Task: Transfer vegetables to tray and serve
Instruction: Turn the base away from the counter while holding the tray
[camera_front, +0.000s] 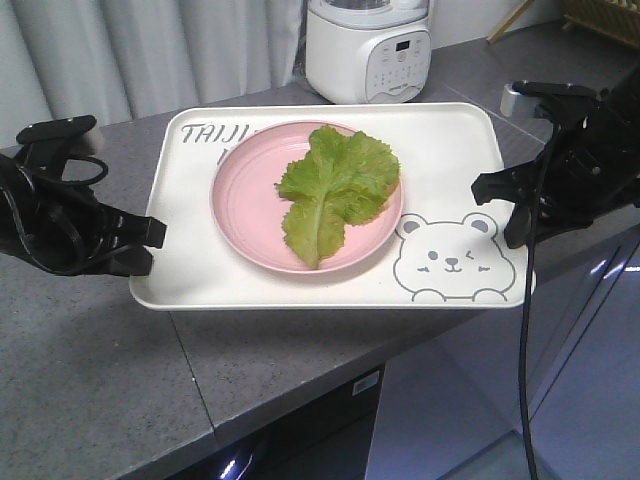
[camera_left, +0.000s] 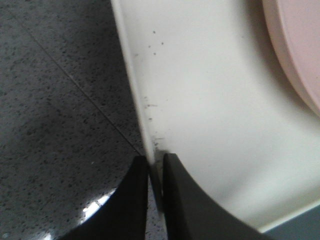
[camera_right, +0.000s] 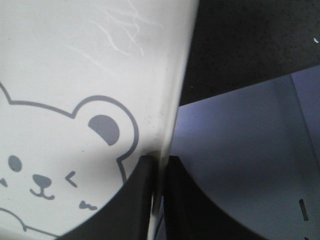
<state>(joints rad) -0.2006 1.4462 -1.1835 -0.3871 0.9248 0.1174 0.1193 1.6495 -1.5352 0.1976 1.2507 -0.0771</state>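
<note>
The green lettuce leaf (camera_front: 335, 190) lies on a round pink plate (camera_front: 245, 215), which sits on the cream-white tray (camera_front: 450, 150) with the bear print. The tray is held over the counter's front edge. My left gripper (camera_front: 152, 240) is shut on the tray's left rim; the left wrist view shows its fingers (camera_left: 137, 200) pinching the rim (camera_left: 131, 80). My right gripper (camera_front: 492, 187) is shut on the tray's right rim; the right wrist view shows its fingers (camera_right: 137, 200) clamped on the edge (camera_right: 175, 110) beside the bear face (camera_right: 40, 175).
A white kitchen appliance (camera_front: 367, 48) stands behind the tray on the grey speckled counter (camera_front: 90, 340). Grey cabinet fronts (camera_front: 470, 400) lie below the counter edge. A wooden rack (camera_front: 600, 20) is at the far right.
</note>
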